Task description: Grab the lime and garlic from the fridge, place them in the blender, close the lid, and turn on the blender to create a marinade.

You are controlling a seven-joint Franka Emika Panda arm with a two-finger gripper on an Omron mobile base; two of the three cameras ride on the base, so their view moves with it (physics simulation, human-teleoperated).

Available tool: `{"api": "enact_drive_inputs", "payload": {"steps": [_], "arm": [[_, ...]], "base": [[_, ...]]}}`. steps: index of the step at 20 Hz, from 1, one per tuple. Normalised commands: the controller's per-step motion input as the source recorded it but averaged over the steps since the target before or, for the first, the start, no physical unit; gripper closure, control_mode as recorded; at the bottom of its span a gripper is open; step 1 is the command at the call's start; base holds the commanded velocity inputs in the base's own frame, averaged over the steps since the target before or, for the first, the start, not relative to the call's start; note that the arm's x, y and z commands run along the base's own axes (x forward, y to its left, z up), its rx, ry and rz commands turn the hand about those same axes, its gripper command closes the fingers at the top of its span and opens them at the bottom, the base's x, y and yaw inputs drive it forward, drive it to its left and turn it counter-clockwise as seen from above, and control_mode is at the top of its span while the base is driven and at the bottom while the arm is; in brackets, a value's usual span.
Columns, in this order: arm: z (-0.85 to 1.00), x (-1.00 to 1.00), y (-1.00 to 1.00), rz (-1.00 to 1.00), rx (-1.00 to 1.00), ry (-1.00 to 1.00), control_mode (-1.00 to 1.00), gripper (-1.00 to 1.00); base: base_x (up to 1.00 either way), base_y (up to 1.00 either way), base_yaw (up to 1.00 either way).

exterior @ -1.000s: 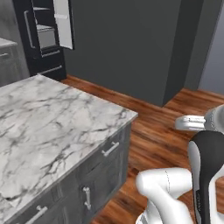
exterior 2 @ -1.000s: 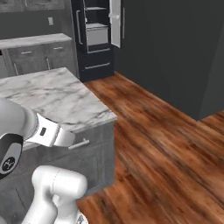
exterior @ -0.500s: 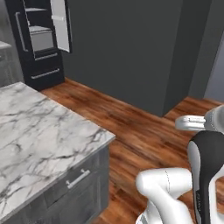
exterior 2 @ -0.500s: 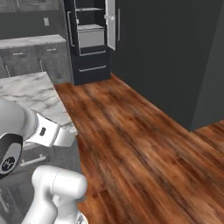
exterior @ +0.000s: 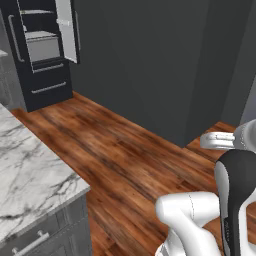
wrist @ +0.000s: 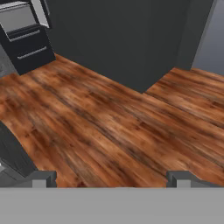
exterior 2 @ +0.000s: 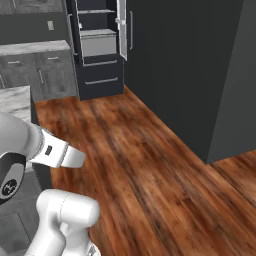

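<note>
1. Claw (wrist: pixel 112 177) spread wide, nothing between its tips, pointed down at bare wood floor (wrist: pixel 109 122).
2. Fridge (exterior: pixel 42 52) stands far ahead of the claw and off to its left, door (exterior: pixel 66 30) swung open, pale shelves (exterior 2: pixel 97 33) and a grey bin showing, black drawers (exterior 2: pixel 101 81) with silver handles below.
3. Lime and garlic: too small or hidden to make out on the shelves from here; presumably inside the fridge. Blender and its cap can't be placed from here.
4. Marble-topped table (exterior: pixel 30 185) sits close on the claw's left; grey cabinets (exterior 2: pixel 37 75) run beside the fridge; a dark wall (exterior: pixel 160 65) lies ahead and to the right.
5. Step in hand, as I judge it: drive to the fridge. Task looks barely begun, nothing picked.
6. Doing it well: steer left of the dark wall corner, keep clear of the table edge, stop square to the open compartment, not the door edge.
7. Keep the claw spread and arm tucked while driving; raise to shelf level only once parked.
8. Risk: clipping the open door on approach, or stopping too far to reach the shelves.
</note>
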Motion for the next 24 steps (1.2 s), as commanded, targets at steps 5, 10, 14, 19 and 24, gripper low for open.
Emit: {"api": "enact_drive_inputs", "payload": {"steps": [5,10,14,19,24], "arm": [[0.0,0.0,0.0,0.0,0.0,0.0,1.0,-1.0],[0.0,0.0,0.0,0.0,0.0,0.0,1.0,-1.0],[0.0,0.0,0.0,0.0,0.0,0.0,1.0,-1.0],[0.0,0.0,0.0,0.0,0.0,0.0,1.0,-1.0],[0.0,0.0,0.0,0.0,0.0,0.0,1.0,-1.0]], "base": [[1.0,-0.93,0.31],[1.0,-0.72,0.39],[1.0,-0.64,0.41],[1.0,-0.65,0.39],[1.0,-0.67,0.37]]}}
